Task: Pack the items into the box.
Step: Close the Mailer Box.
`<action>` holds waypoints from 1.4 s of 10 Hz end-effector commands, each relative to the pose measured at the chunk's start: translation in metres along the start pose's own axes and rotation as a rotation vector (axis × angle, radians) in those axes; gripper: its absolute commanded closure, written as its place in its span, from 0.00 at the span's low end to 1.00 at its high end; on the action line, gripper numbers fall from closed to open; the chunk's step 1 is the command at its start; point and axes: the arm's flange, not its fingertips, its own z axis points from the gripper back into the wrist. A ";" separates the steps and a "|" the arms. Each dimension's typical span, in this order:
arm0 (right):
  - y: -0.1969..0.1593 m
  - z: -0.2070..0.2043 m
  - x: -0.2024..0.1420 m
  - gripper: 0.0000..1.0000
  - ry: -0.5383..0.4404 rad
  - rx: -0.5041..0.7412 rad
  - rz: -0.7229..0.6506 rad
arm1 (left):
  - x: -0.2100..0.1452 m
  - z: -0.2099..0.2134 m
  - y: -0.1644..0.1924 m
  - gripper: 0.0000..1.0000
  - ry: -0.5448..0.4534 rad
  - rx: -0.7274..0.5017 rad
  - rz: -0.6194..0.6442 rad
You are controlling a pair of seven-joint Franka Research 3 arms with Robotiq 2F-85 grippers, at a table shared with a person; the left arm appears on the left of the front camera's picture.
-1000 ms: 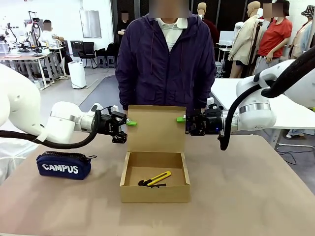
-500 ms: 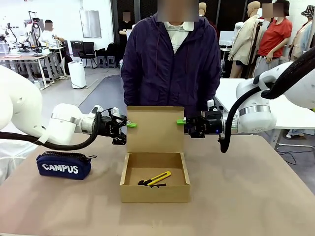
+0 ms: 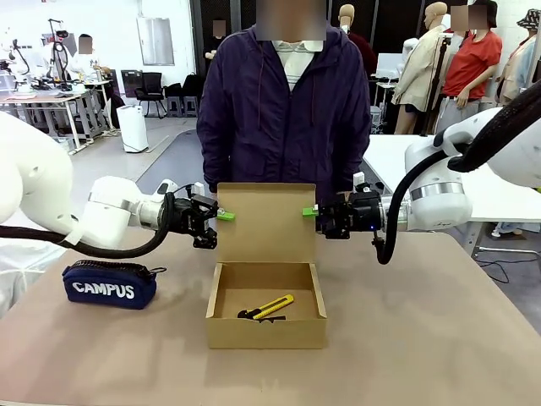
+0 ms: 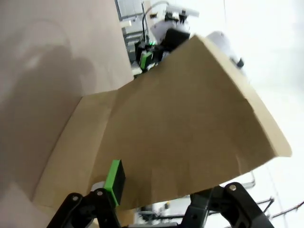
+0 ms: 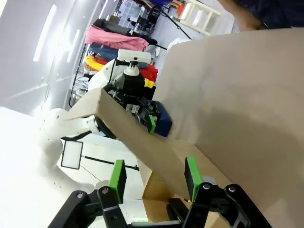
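Open box [image 3: 266, 331] at the middle of the table [image 3: 423, 338], utility knife [image 3: 272, 307] lying on its floor.
Its lid flap [image 3: 267, 224] stands upright along the far side. The left gripper [image 3: 221, 215] straddles the flap's left edge, fingers spread. The right gripper [image 3: 311, 210] straddles the right edge with its fingers spread, one pad clear of the cardboard. A navy CAMPUS pouch [image 3: 110, 285] lies apart on the robot's left. A person [image 3: 287, 110] stands just behind the flap.

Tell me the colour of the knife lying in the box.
The utility knife is yellow and black; it shows best in the front view.
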 end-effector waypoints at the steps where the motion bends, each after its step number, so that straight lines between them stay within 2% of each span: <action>1: -0.001 0.001 -0.004 0.33 0.016 0.029 0.144 | -0.007 0.000 -0.010 0.32 0.085 0.084 -0.279; 3: -0.002 0.000 -0.006 0.33 0.020 0.029 0.222 | -0.016 0.000 -0.017 0.32 0.111 0.169 -0.542; 4: 0.000 0.000 -0.007 0.33 0.013 0.043 0.275 | -0.022 0.002 -0.019 0.32 0.124 0.173 -0.643; 5: -0.001 0.000 -0.009 0.33 0.008 0.051 0.269 | -0.028 0.002 -0.021 0.32 0.122 0.122 -0.736; 7: 0.004 -0.004 -0.017 0.33 0.033 0.088 0.359 | -0.044 0.004 -0.025 0.32 0.061 0.119 -0.936; 9: 0.012 -0.003 -0.024 0.33 0.027 0.105 0.442 | -0.058 0.001 -0.026 0.32 0.021 0.098 -1.084; 11: 0.013 0.000 -0.030 0.33 0.045 0.135 0.449 | -0.071 0.000 -0.028 0.32 -0.062 0.085 -1.236; 13: 0.015 0.000 -0.035 0.33 0.049 0.138 0.459 | -0.082 -0.003 -0.035 0.32 -0.083 0.097 -1.376; 14: 0.017 -0.003 -0.036 0.33 0.060 0.145 0.471 | -0.082 -0.005 -0.037 0.32 -0.078 0.113 -1.378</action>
